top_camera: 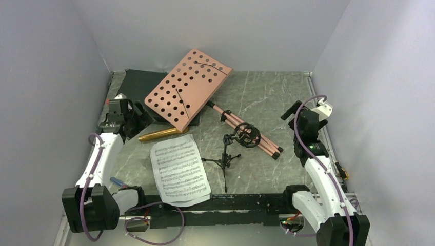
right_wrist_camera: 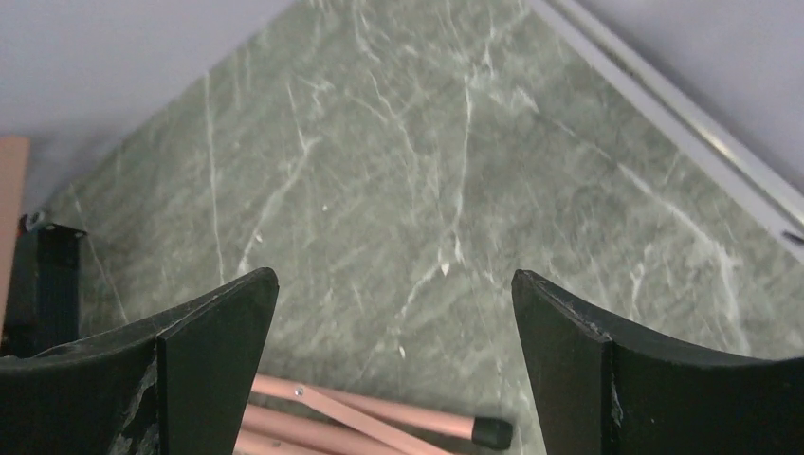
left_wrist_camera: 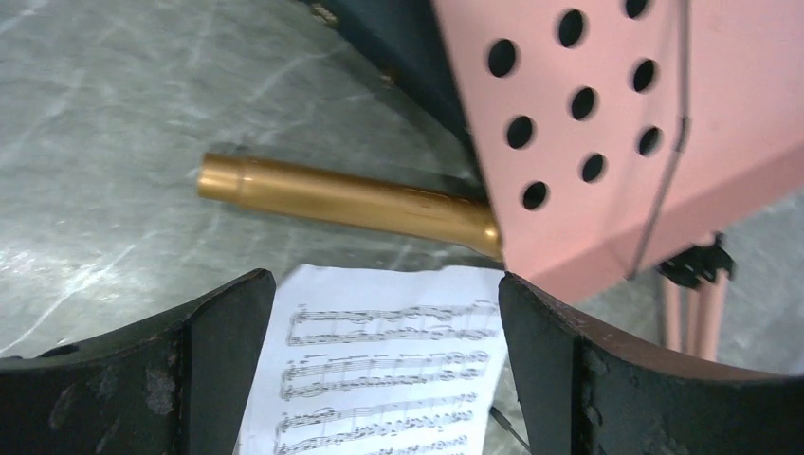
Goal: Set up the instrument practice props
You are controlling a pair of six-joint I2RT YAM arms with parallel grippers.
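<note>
1. Left gripper (left_wrist_camera: pixel 382 284): jaws wide, holding nothing, on the 9 o'clock side of the counter (top_camera: pixel 267 97).
2. Mic (left_wrist_camera: pixel 346 197): gold, lying flat just beyond those jaws and apart from them. From overhead it sits at the gripper's 4 o'clock. Its free end points to 9 o'clock and its other end is tucked under the stand's lip.
3. Stand (top_camera: pixel 187 87): pink, perforated, tipped over at 11 o'clock. The desk partly covers a black box (top_camera: pixel 136 82), and the folded legs run toward 4 o'clock.
4. Sheets (top_camera: pixel 179 169): flat at 6 o'clock, just beside the mic.
5. Mic stand (top_camera: pixel 228 156): at centre, ring over the stand's legs; cannot tell whether they touch.
6. Right gripper (right_wrist_camera: pixel 393 280): wide, empty, at 3 o'clock over bare counter.

Judged step: taking the mic. Grip the bare barrel near its free end, across its length. Draw it toward 9 o'clock before lifting, so the lip is not dragged.
</note>
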